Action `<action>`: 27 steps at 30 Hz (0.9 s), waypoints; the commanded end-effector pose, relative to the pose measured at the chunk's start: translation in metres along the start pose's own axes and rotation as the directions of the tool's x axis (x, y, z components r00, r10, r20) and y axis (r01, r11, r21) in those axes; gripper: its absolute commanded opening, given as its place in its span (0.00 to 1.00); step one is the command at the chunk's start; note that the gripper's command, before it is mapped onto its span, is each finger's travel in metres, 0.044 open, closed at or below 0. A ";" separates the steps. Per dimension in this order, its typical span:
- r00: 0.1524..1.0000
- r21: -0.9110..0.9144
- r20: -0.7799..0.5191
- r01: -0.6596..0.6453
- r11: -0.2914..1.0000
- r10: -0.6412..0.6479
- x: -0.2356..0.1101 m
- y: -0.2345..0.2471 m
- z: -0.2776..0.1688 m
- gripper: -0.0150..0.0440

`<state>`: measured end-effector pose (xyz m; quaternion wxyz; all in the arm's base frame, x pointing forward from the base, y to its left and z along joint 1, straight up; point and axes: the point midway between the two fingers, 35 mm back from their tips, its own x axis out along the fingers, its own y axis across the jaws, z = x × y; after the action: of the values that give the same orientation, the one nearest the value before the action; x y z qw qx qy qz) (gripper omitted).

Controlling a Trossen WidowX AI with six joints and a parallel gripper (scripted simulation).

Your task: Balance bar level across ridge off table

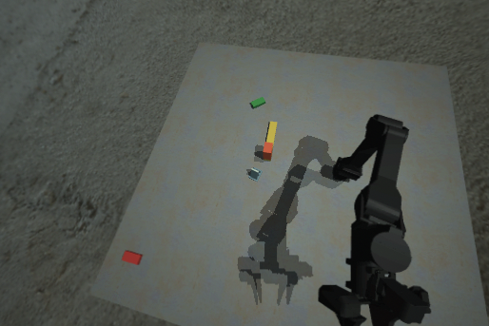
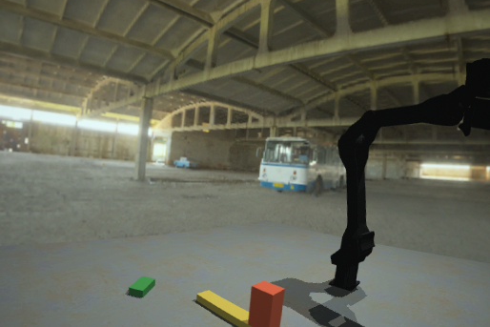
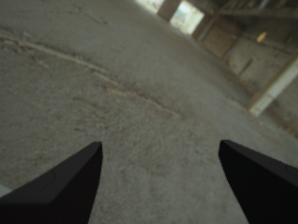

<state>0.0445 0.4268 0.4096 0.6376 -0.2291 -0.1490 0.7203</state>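
A yellow bar (image 1: pixel 271 132) (image 2: pixel 221 307) lies flat on the table (image 1: pixel 333 83) (image 2: pixel 95 255). One end of it touches an upright orange block (image 1: pixel 267 150) (image 2: pixel 266 303). A small grey-blue ridge piece (image 1: pixel 254 174) sits just in front of the orange block. My gripper (image 1: pixel 373 311) (image 3: pixel 161 148) is open and empty. It hangs high, close to the top camera and over the table's near right side, far from the bar. The wrist view shows mostly the two fingertips and the hall floor.
A green block (image 1: pixel 258 102) (image 2: pixel 141 286) lies beyond the bar. A flat red block (image 1: pixel 131 257) lies near the table's front left corner. The arm's base (image 1: pixel 344 170) (image 2: pixel 347 269) stands right of the bar. Rough ground surrounds the table.
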 end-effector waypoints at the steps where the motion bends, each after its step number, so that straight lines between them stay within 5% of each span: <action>1: 0.998 0.058 -0.050 0.034 0.998 -0.031 -0.003 -0.013 -0.015 0.79; 27: 0.853 0.520 -0.493 0.449 0.726 -0.174 -0.069 -0.109 -0.155 0.79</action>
<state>0.2067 0.3718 0.3493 0.7931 -0.1413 0.1621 0.5699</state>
